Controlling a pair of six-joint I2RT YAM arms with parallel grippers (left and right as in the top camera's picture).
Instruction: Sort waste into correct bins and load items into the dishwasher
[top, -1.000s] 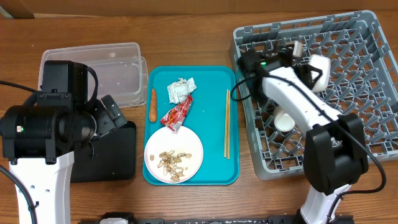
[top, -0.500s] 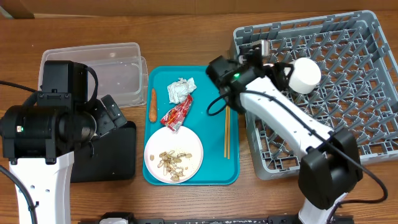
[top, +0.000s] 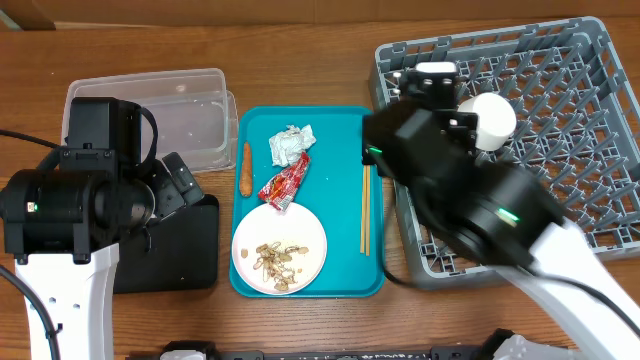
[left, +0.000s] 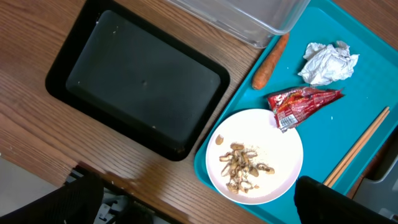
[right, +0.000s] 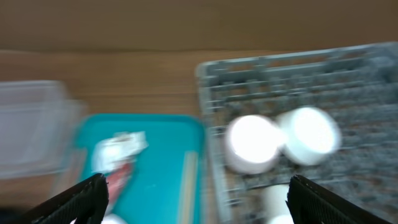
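Observation:
On the teal tray (top: 345, 125) lie a crumpled white napkin (top: 290, 145), an orange carrot (top: 246, 168), a red wrapper (top: 284, 183), wooden chopsticks (top: 366, 210) and a white plate (top: 305, 262) with tan scraps (top: 277, 258). The clear tub (top: 165, 115) and black tray (left: 140, 81) sit to its left. In the grey dish rack (top: 560, 100) rest two white bowls (right: 252, 143) (right: 309, 135), blurred in the right wrist view. My right gripper (right: 205, 202) hangs open and empty, high above the rack's left edge. Above the table's left side my left gripper (left: 199, 208) is open and empty.
The left arm (top: 75, 205) covers much of the black tray in the overhead view. The raised right arm (top: 470, 200) hides the rack's near-left part. A cardboard wall runs along the table's back edge.
My right gripper has opened and left a white bowl in the rack. The right arm has pulled back and risen toward the camera. The left arm has not moved.

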